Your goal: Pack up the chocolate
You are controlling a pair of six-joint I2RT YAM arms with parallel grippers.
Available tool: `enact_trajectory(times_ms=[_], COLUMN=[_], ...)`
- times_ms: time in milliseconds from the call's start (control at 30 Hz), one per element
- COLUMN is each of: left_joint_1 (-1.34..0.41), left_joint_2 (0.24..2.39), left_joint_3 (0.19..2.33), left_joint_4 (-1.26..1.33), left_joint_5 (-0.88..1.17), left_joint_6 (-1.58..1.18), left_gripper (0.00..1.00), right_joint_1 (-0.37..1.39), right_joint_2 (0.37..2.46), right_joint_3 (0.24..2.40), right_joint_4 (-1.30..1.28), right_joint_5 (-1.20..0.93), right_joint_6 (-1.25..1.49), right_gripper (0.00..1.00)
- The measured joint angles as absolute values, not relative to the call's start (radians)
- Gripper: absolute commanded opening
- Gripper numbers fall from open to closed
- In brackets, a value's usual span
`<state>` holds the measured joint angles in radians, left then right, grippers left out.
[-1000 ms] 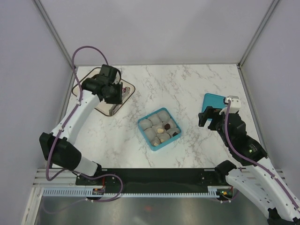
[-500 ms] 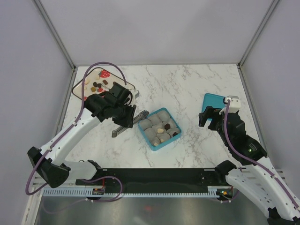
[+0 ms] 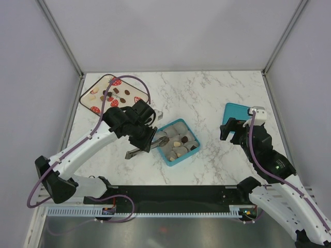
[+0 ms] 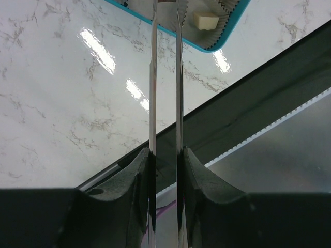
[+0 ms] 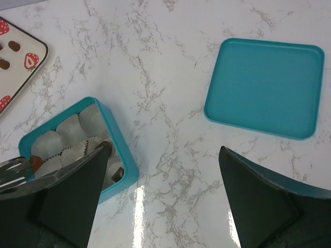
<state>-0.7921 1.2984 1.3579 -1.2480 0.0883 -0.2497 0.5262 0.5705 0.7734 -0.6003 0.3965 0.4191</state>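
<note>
Over the teal box (image 3: 185, 154): left gripper (image 4: 165, 157), jaws clenched on tongs (image 4: 153, 77), tips among cups (image 3: 173, 130). The chocolate (image 4: 206, 19) is likely too small for bare jaws. Right gripper (image 5: 164, 150), jaws released, near lid (image 5: 264, 88), probably for closing.

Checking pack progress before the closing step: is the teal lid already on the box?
No, the teal lid lies flat on the table, apart from the open box.

White marble table (image 3: 207, 98), pale lilac walls (image 3: 170, 31), glare.
</note>
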Motion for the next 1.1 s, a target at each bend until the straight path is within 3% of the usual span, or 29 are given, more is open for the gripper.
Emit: enact_trajectory(times_ms=[1100], left_joint_1=[-0.801], left_joint_2=[1.4], left_joint_3=[1.355], left_joint_4=[-1.251], left_joint_5=[0.087], left_joint_6=[-0.25], left_gripper=[0.43], right_joint_1=[0.526], right_joint_2=[0.561], right_joint_3=[0.774], right_joint_4=[-0.602], right_joint_5=[0.398], right_joint_6=[0.418], right_gripper=[0.97])
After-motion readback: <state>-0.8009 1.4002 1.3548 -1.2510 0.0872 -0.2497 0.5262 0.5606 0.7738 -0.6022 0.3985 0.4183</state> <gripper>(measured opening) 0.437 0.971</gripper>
